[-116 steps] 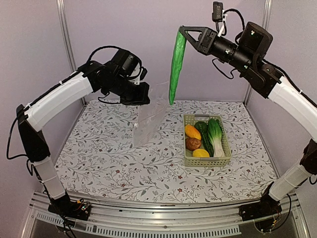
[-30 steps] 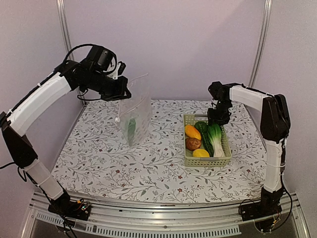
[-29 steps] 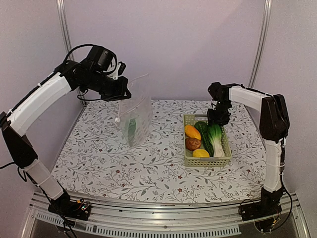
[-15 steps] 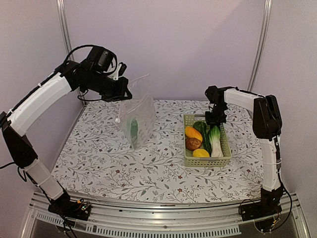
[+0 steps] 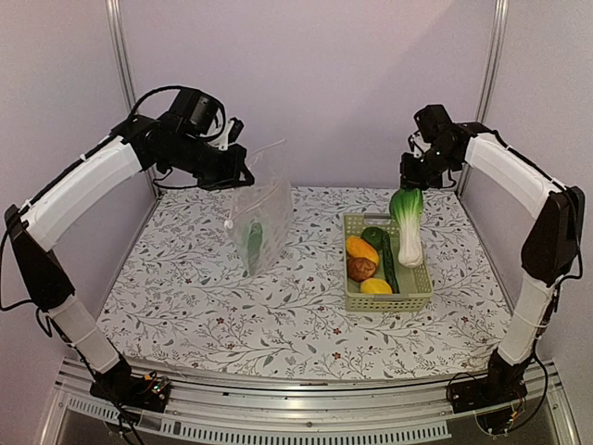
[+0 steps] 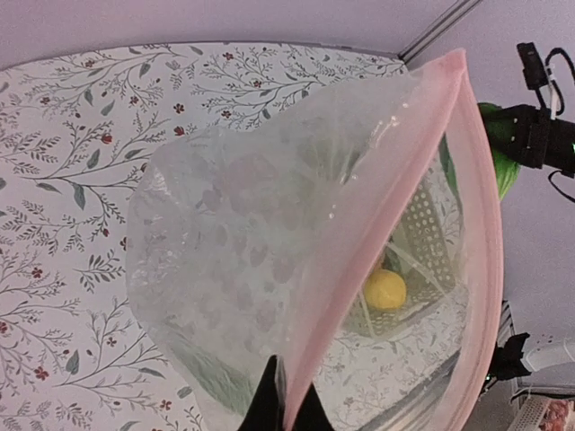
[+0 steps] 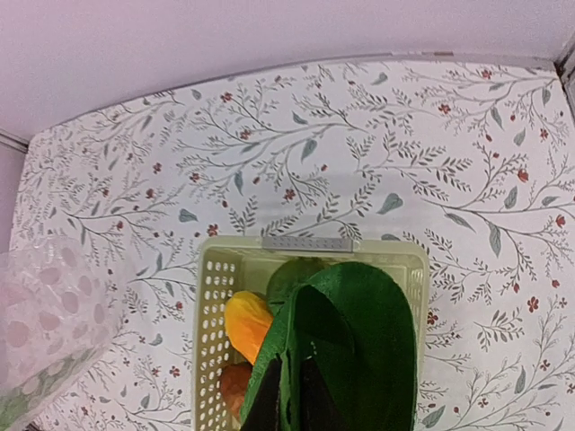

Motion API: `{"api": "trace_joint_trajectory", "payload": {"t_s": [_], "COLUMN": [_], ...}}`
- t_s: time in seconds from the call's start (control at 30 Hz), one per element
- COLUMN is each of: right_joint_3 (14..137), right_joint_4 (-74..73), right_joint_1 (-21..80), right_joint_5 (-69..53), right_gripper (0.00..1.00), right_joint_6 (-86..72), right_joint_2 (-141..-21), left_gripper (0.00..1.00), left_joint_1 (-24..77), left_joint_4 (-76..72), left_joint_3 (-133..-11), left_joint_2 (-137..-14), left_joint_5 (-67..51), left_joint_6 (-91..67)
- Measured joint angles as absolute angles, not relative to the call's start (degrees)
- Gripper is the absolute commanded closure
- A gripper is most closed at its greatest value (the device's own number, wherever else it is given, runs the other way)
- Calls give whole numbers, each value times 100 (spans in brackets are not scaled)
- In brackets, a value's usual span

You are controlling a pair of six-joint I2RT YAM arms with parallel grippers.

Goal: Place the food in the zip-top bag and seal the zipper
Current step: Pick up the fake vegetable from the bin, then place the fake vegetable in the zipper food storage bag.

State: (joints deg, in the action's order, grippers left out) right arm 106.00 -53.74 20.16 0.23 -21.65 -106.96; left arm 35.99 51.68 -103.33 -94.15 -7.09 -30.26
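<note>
Above the left half of the worktop (image 5: 232,315), the zip-top bag (image 5: 262,222) is being held up by its mouth edge, with its body hanging down toward the floral surface. Whether its lower end is resting there cannot be told. The green cucumber (image 5: 253,239) is being carried inside it, standing on end low in the bag. Through the left wrist camera the zipper (image 6: 377,224) is being shown as a pink strip, its two sides spread apart so that the mouth is gaping. The left tool (image 5: 238,178) is being clamped shut on one side of that strip, and the plastic is being pinched between its dark fingers (image 6: 266,404).

Well apart to the right, the white-stemmed leafy green (image 5: 407,222) is being gripped at its leafy top by the closed right tool (image 5: 409,181). It is being dangled stem-down over the far right part of the pale green basket (image 5: 424,295). Whether the stem end is touching the basket cannot be told.

Five more pieces are being cradled in the basket. The orange-yellow oval (image 5: 359,247) is lying at the left, the brown potato (image 5: 360,268) just nearer than it, and the yellow lemon (image 5: 375,286) by the near wall. The dark green lump (image 5: 375,236) and a long green cucumber are lying alongside them.
</note>
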Motion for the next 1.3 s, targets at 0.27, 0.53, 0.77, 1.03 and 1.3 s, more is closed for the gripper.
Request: {"api": "trace_joint_trajectory", "payload": {"t_s": [0.27,0.53,0.77,1.03,1.3], "right_joint_3": [10827,10827,10637,10521,10578], "right_joint_4": [-4244,-2617,-753,834,1638], "right_joint_1": [2727,3588,4386,4978,5137], "right_joint_5": [-209,-231,-23,75,67], "right_gripper": [100,100,100,100,100], "right_joint_6": [-2143,-2123,-1664,-1015,-504], "right_joint_2": [-9679,-9146,-9059,-9249,-9791], "left_gripper": [100,100,100,100,100], "left_joint_1": [3597,3597,3597,3597,3599], "left_joint_4": [5076,5000,4980,4965,5011], "left_joint_3": [-10398,-10433,-10464,-10468,-10551], "left_joint_2": [-9629,-9682,-9706,-9710,-9710], "left_joint_5": [-860,-1020,-1133,-1253,-1321], "left_joint_6": [-3087,-3269,-3380,-3415,-3404]}}
